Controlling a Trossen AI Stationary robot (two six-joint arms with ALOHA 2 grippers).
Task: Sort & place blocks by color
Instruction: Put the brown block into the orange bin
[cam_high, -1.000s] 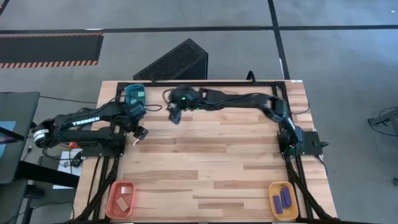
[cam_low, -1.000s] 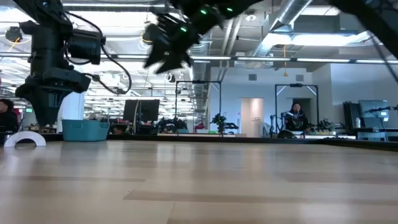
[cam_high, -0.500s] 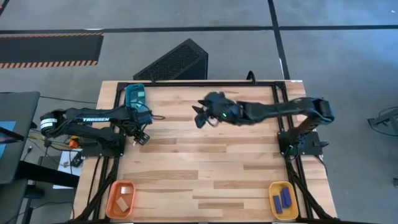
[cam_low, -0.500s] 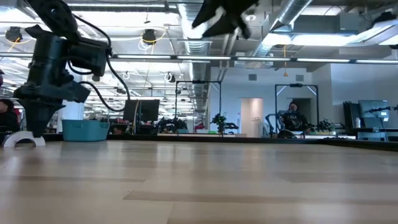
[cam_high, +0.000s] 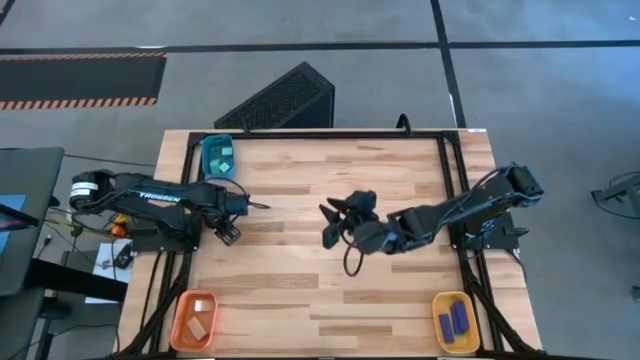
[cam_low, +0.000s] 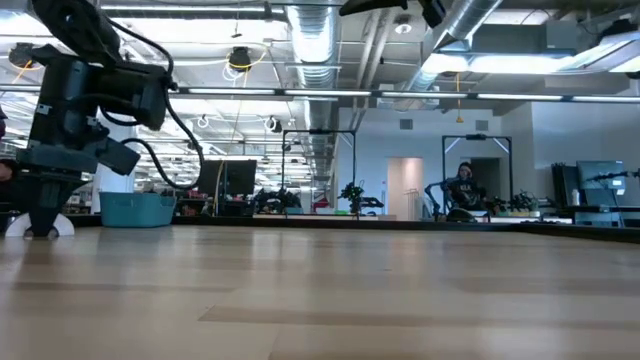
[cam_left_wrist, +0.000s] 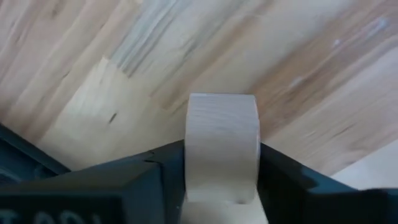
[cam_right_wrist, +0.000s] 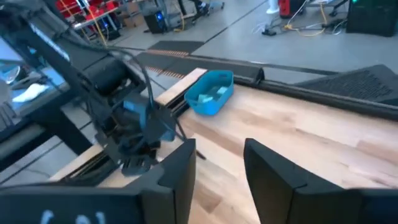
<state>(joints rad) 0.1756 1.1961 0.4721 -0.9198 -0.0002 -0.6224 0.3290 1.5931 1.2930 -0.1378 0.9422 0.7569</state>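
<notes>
My left gripper stands low at the table's left side, shut on a pale wood arch-shaped block. My right gripper hovers high over the table's middle, open and empty, its fingers pointing toward the left arm. The teal tray holds light cyan cubes. Pale wood pieces lie in the orange tray, dark blue bars in the yellow tray. My left gripper pinches the pale wood block between its two fingers, one on each flat side, coming from above and pointing down. The block's rounded end sticks out past the fingertips. In the low view the block shows at table-top level.
The teal tray sits at the far left corner, the orange tray at the near left corner, the yellow tray at the near right corner. Bare wood spans the middle and near part. A person sits in the room behind the table.
My right gripper has swung from beside the teal tray toward the table's middle and near side, rising to the low view's top edge. My left gripper has moved toward the near edge and down to the pale arch block, which has stayed in place.
</notes>
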